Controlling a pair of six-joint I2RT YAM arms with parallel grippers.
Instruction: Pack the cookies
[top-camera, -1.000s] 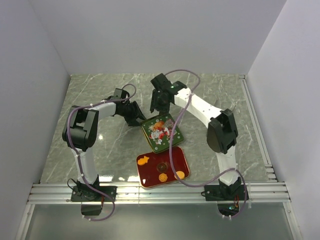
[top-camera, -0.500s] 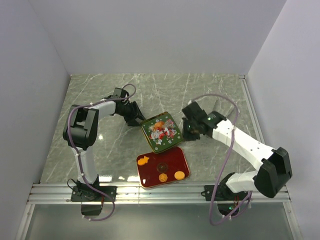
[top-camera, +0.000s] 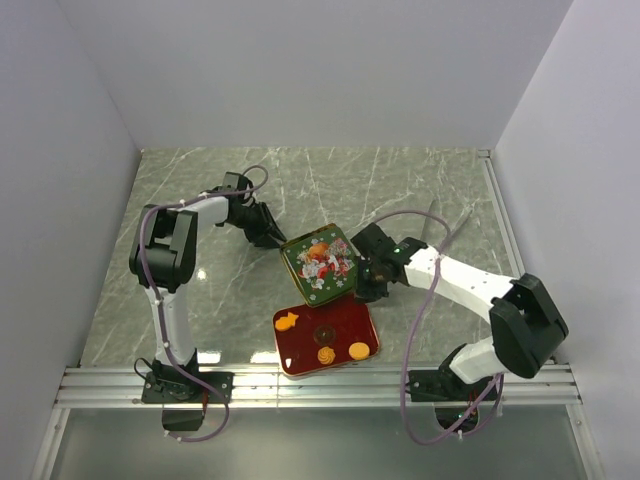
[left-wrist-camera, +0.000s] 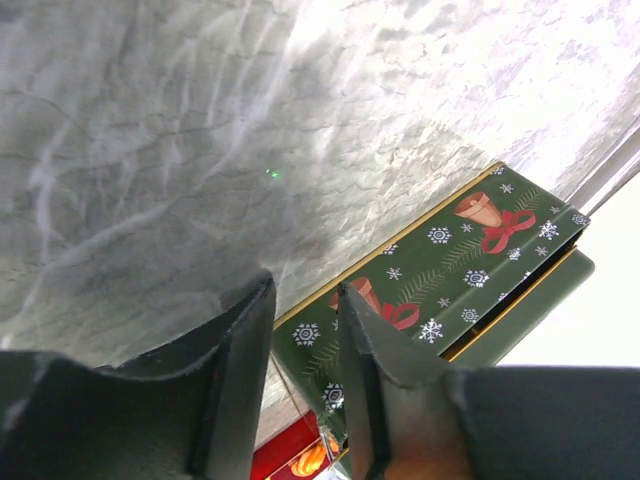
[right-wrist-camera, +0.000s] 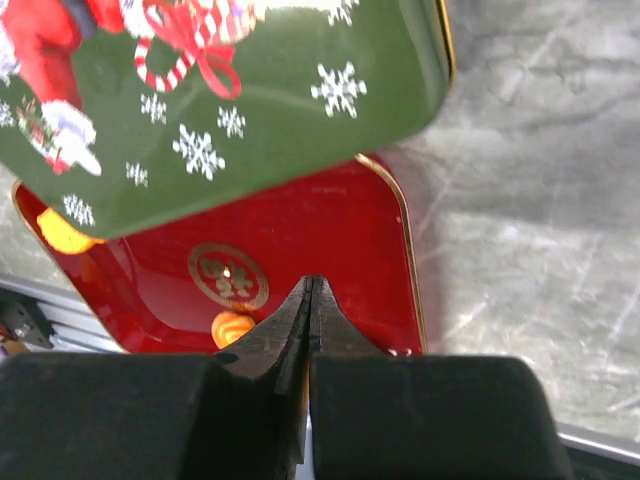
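Cookies lie in the open red tin (top-camera: 340, 316): an orange fish (top-camera: 287, 320), a swirl disc (top-camera: 327, 354) and an orange disc (top-camera: 358, 350). The green Christmas lid (top-camera: 320, 262) rests tilted across the tin's far edge. My left gripper (top-camera: 270, 240) is at the lid's far left corner. In the left wrist view the lid (left-wrist-camera: 470, 250) has its corner in the gap of my left gripper (left-wrist-camera: 305, 320), with a strip of marble between it and the left finger (left-wrist-camera: 240, 340). My right gripper (top-camera: 366, 287) is at the lid's right edge; the right gripper (right-wrist-camera: 310, 288) is shut and empty over the red tin (right-wrist-camera: 330, 240), near the swirl cookie (right-wrist-camera: 232, 326).
The grey marble tabletop (top-camera: 420, 190) lies between white walls. A metal rail (top-camera: 320, 382) runs along the near edge by the arm bases. Purple cables loop over both arms.
My right arm swung from behind the lid round to its right side, came low and shut its jaws. My left gripper's jaws narrowed at the lid's corner.
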